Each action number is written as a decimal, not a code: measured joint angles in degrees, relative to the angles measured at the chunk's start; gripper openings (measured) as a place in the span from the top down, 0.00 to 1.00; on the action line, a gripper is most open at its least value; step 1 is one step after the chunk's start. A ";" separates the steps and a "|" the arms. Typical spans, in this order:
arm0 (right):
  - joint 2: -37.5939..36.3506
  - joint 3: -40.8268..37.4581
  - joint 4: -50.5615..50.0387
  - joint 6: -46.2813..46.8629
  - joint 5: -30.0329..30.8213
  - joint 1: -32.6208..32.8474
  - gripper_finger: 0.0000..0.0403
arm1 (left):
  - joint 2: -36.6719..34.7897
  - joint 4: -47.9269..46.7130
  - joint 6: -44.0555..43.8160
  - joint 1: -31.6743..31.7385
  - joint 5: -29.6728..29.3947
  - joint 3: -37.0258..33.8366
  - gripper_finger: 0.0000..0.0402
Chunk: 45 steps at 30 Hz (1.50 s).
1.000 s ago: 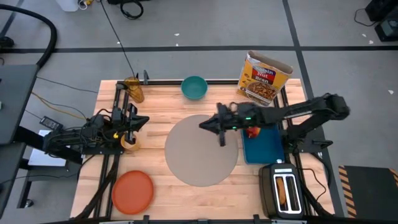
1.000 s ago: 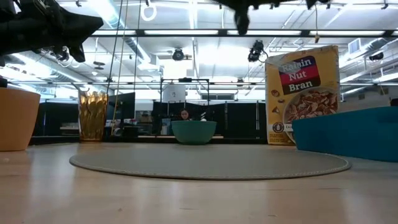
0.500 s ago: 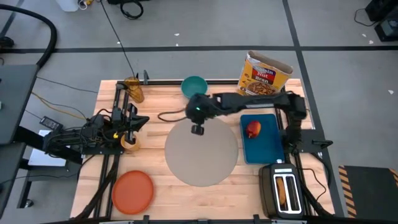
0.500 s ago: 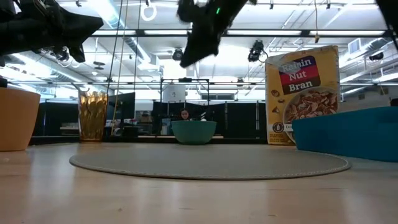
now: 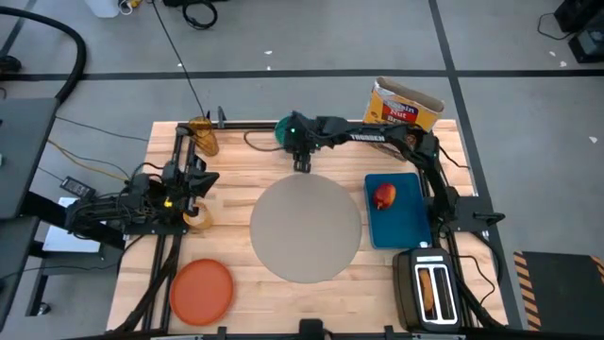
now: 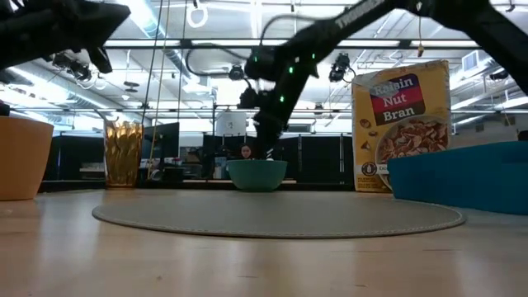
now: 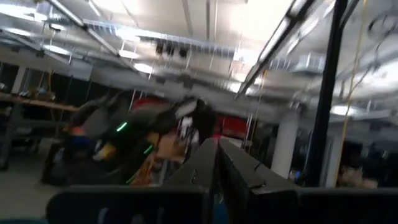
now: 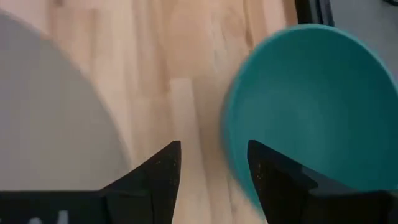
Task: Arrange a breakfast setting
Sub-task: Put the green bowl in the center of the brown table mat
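"Raisin Nut Bran" on the front of the cereal box (image 6: pixel 401 124), standing upright at the table's far edge

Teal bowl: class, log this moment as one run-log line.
right gripper: open, above teal bowl's near rim | left gripper: shut, waiting at table's left | placemat: bare | apple: on blue tray

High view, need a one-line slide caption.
Right gripper, fingers apart, reaches the teal bowl beyond the grey placemat; left gripper waits shut at the table's left.
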 joint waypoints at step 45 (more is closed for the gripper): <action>-16.26 -18.28 -1.28 16.54 3.16 34.95 0.97 | 38.18 -29.31 13.02 -14.30 9.80 45.74 0.94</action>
